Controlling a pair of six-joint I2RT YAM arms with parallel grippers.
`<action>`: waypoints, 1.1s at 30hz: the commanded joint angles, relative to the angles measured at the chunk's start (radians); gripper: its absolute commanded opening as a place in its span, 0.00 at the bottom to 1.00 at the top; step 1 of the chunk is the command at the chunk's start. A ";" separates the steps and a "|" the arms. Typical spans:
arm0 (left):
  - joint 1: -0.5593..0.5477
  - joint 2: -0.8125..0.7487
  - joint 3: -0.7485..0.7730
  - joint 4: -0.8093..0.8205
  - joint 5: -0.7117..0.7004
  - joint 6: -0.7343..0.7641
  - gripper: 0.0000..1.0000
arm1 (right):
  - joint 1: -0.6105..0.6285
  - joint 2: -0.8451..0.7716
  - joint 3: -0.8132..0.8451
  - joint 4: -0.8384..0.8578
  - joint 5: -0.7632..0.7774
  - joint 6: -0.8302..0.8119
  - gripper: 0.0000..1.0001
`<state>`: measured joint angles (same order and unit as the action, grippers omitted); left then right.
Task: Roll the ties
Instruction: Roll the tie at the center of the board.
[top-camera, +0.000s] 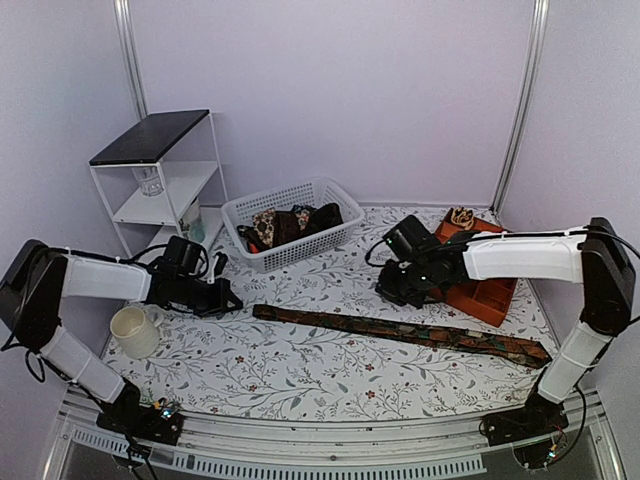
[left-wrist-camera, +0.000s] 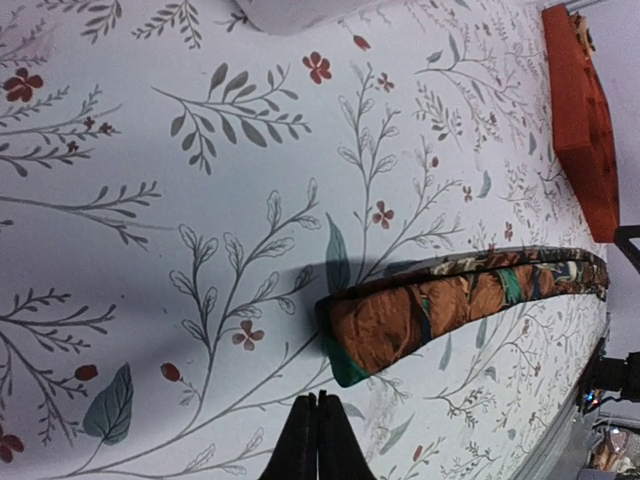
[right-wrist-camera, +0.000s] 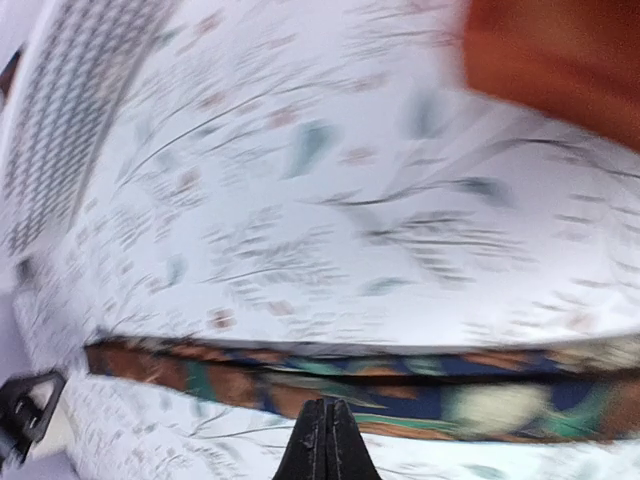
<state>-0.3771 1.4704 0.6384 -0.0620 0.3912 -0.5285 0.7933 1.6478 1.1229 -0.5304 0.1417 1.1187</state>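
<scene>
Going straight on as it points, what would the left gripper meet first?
Probably the end of the long brown-and-green patterned fabric tie, just ahead of the shut left gripper; depth is unclear.

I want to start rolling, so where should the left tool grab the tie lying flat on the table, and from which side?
Probably the tie at its left end, beside the left tool. Come from above, pinching across the width: it lies flat and straight, so that free end lifts.
</scene>
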 joint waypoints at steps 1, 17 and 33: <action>-0.015 0.059 -0.008 0.073 -0.050 0.012 0.01 | 0.043 0.139 0.062 0.432 -0.211 -0.162 0.00; -0.020 0.176 -0.014 0.162 0.035 0.011 0.00 | 0.155 0.572 0.465 0.589 -0.440 -0.204 0.00; -0.022 0.182 -0.032 0.184 0.081 -0.001 0.00 | 0.165 0.688 0.485 0.552 -0.461 -0.177 0.00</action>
<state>-0.3859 1.6390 0.6147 0.0929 0.4450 -0.5262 0.9501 2.2753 1.5753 0.0250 -0.3035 0.9314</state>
